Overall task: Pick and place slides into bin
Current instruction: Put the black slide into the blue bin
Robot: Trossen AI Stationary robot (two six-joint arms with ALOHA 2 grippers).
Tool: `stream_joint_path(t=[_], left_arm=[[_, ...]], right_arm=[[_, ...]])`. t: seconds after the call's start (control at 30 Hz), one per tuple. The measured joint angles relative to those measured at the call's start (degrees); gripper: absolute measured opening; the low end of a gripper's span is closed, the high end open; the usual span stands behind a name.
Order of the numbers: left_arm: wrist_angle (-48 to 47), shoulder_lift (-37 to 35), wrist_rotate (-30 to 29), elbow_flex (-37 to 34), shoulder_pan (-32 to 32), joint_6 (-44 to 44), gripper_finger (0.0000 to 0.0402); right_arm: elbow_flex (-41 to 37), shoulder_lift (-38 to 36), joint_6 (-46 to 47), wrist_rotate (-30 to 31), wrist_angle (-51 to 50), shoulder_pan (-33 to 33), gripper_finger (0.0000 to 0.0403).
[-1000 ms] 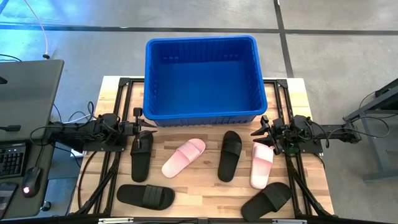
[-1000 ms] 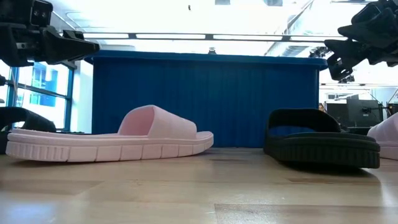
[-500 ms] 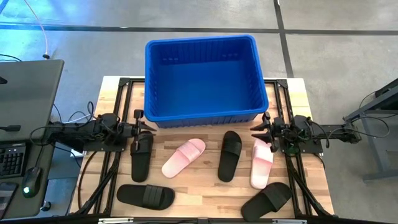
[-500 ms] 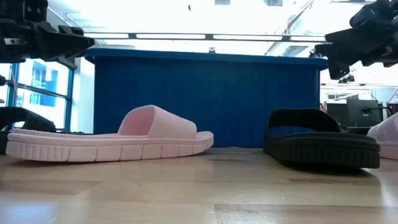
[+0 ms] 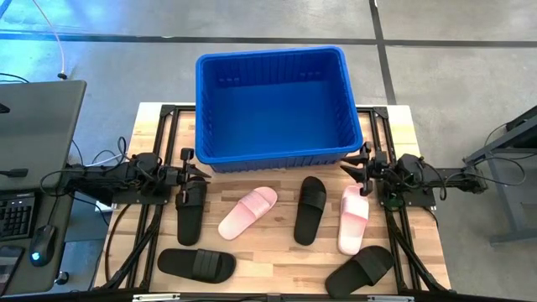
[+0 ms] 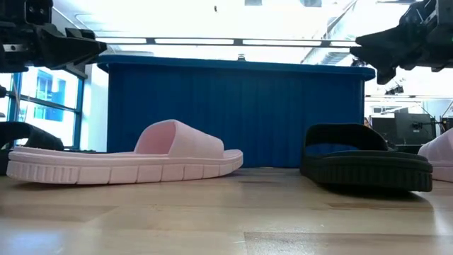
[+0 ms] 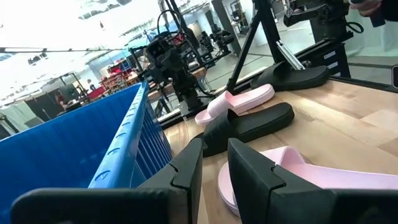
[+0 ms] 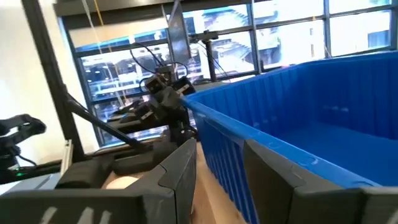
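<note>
The blue bin (image 5: 275, 105) stands on the wooden table's far half. Six slides lie soles down on the near half: black ones (image 5: 190, 211) (image 5: 310, 210) (image 5: 197, 265) (image 5: 361, 268) and pink ones (image 5: 248, 211) (image 5: 353, 220). My left gripper (image 5: 191, 165) hovers level by the bin's near left corner, above the left black slide's far end. It is open with nothing between its fingers (image 7: 214, 152). My right gripper (image 5: 357, 162) hovers by the bin's near right corner, beyond the right pink slide, open and empty (image 8: 221, 155).
Black frame rails (image 5: 164, 117) run along both table sides under the arms. A desk with keyboard and mouse (image 5: 17, 214) stands off the left edge. In the low view a pink slide (image 6: 127, 159) and a black slide (image 6: 364, 159) lie before the bin wall (image 6: 233, 113).
My right gripper has swung toward the table's far edge, from over the right pink slide's far end to the bin's near right corner, tipping slightly upward. The slides and the bin have stayed where they were.
</note>
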Motion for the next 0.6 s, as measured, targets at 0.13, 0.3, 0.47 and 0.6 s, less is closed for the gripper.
stream_joint_path(t=[0.13, 0.3, 0.47, 0.6], left_arm=[[1.1, 0.0, 2.0, 0.0, 0.0, 0.8, 0.0070], [8.0, 0.0, 9.4, 0.6, 0.0, -3.8, 0.0070], [8.4, 0.0, 13.1, 4.9, 0.0, -3.9, 0.0070], [7.9, 0.5, 13.0, 8.4, 0.0, 2.0, 0.0070]], right_arm=[[0.0, 0.0, 0.0, 1.1, -0.6, 0.0, 0.0124], [0.0, 0.0, -0.2, -4.3, 2.3, 0.0, 0.0124], [0.0, 0.0, -2.4, -7.7, 6.6, 0.0, 0.0124], [0.0, 0.0, -7.3, -6.2, 7.5, 0.0, 0.0124]])
